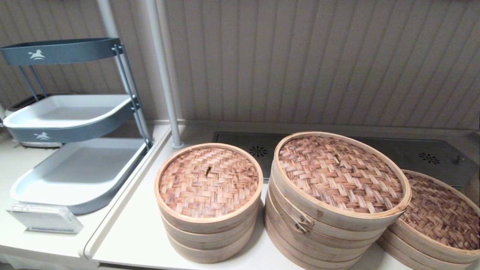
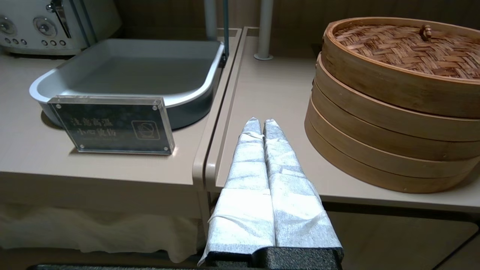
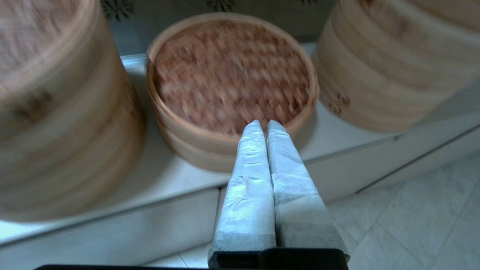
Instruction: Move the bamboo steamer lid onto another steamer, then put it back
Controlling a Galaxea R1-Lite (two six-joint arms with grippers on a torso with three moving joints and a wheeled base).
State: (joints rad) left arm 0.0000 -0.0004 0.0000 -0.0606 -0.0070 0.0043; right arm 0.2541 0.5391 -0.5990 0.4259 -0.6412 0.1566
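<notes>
- The bamboo steamer lid sits slightly tilted atop the tall clasped stack, mid-desk.
- Another steamer, wide and low, stands just right of it, touching or nearly so.
- The left gripper hovers at the desk's near edge, fingers pressed together, empty.
- The right gripper hovers near the low steamer's near rim, fingers closed, empty.

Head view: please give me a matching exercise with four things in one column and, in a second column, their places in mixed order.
Things:
1. sign
2. large lid
3. low steamer
4. tray rack

Places:
a. at the right edge
b. on top of the tall stack
c. near left, in front of the rack
d. far left, three levels

Pairs: 1-c, 2-b, 3-a, 4-d
</notes>
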